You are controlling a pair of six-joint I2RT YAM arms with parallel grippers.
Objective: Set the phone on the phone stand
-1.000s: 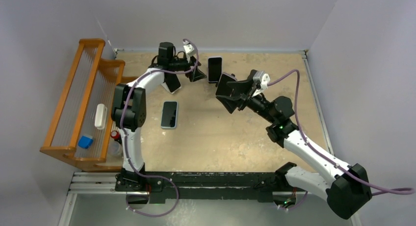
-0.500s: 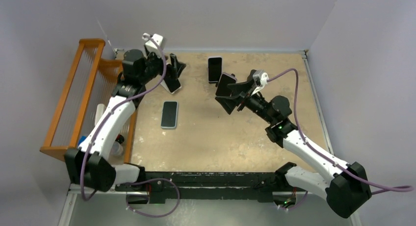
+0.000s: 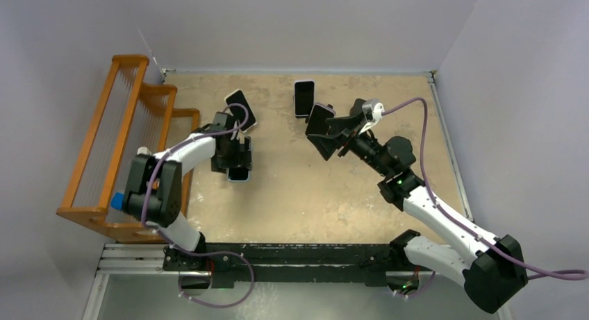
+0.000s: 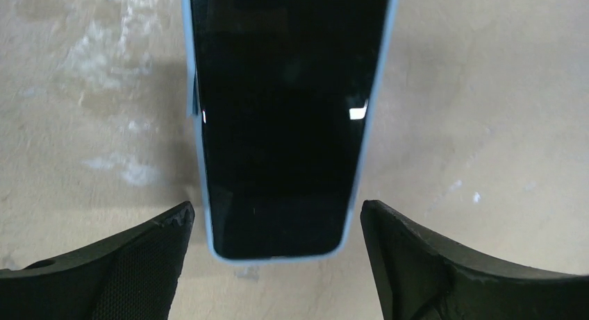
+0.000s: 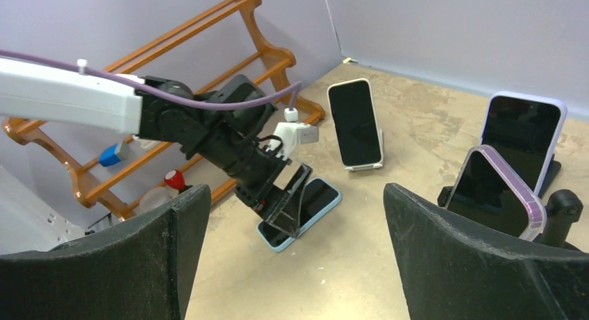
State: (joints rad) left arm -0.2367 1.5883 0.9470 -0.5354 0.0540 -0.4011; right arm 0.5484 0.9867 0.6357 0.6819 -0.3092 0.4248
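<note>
A phone in a light-blue case point(image 4: 285, 119) lies flat, screen up, on the tan table point(image 3: 312, 195). My left gripper point(image 4: 278, 264) is open, low over the phone's near end, one finger on each side and apart from it. It also shows in the top view point(image 3: 235, 157) and the right wrist view point(image 5: 281, 202). A white stand holds a phone point(image 3: 239, 110). A black stand holds another phone point(image 3: 303, 98). A purple-cased phone point(image 5: 496, 195) leans on a black stand by my right gripper point(image 5: 294, 188), which is open and empty above the table point(image 3: 332, 136).
A wooden rack point(image 3: 104, 146) stands along the left edge with a white item, a blue item and a red-capped bottle point(image 5: 173, 179) on it. Walls close the back and both sides. A black rail point(image 3: 299, 254) runs along the near edge.
My left arm has swung from the stands at the back toward the front and come down over the light-blue phone. My right arm has barely moved.
</note>
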